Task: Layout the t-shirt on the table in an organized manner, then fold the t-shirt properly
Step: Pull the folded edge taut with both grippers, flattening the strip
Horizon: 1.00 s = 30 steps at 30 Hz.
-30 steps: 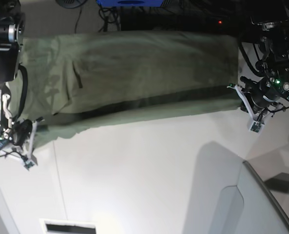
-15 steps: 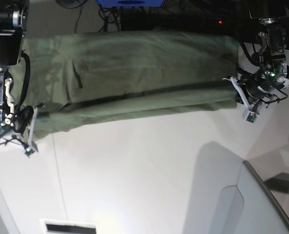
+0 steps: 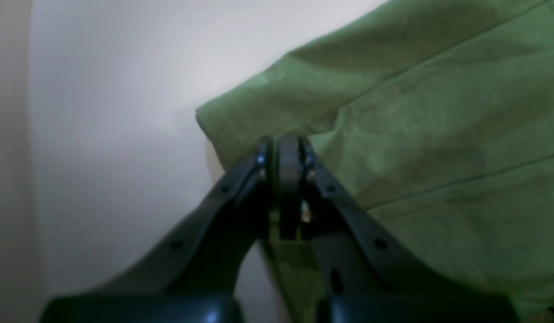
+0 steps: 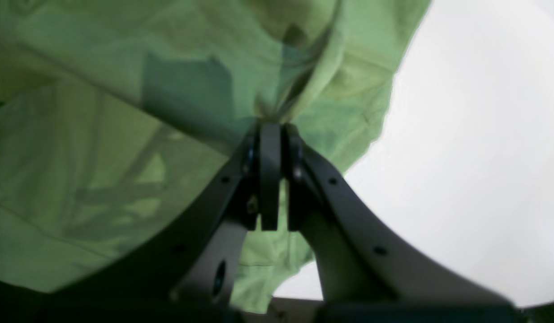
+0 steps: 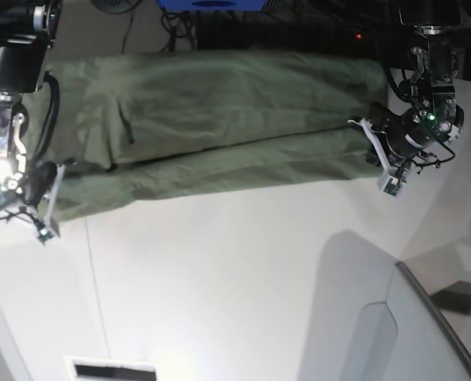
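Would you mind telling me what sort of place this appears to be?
Probably a robotics lab: two arms' grippers hold an olive t-shirt over a white table, with cables behind.

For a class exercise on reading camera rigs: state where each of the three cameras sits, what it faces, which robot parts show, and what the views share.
Base: overhead, looking down at the table and t-shirt; both arms show.
Left wrist: behind the left gripper, shut on the t-shirt's edge.
Right wrist: behind the right gripper, shut on bunched cloth.
Shared: all three show the olive t-shirt on the white table; base also shows both grippers.
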### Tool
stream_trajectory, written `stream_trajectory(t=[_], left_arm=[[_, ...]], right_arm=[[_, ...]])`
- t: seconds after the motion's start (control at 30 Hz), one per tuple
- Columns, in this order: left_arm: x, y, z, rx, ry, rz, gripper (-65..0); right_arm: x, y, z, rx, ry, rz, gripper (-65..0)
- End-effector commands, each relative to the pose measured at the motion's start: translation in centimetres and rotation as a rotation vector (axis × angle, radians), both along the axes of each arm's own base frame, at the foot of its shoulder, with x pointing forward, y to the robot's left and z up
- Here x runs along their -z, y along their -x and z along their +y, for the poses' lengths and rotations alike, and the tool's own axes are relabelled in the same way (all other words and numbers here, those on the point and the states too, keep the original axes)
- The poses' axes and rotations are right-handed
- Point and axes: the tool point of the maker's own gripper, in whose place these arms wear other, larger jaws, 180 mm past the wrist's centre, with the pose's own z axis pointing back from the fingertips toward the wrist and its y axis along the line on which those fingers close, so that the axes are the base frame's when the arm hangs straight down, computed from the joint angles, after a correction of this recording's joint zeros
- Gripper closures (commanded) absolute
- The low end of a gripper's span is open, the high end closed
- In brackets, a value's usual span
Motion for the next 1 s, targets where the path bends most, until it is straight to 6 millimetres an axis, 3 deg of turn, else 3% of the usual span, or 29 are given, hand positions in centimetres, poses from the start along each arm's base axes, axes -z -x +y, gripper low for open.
stream_trajectory(t=[0.0, 0.47, 0.8, 0.97], left_arm=[[-1.1, -0.9, 0.5, 0.006, -0.013, -0.041, 0.0], [-1.2, -1.2, 1.5, 0.013, -0.086, -0.038, 0.0], [-1.4, -1.1, 1.6, 0.014, -0.096, -0.039, 0.0], [-1.3, -1.0, 1.7, 0.013, -0.096, -0.038, 0.0]], right_arm=[[-1.3, -0.8, -1.0, 0.006, 0.028, -0.036, 0.0], [-0.5, 1.0, -0.1, 0.009, 0.014, -0.021, 0.0], [-3.2, 0.5, -0.4, 0.007, 0.063, -0.072, 0.0], [-2.9, 1.7, -1.2, 0.044, 0.071, -0.037, 0.0]])
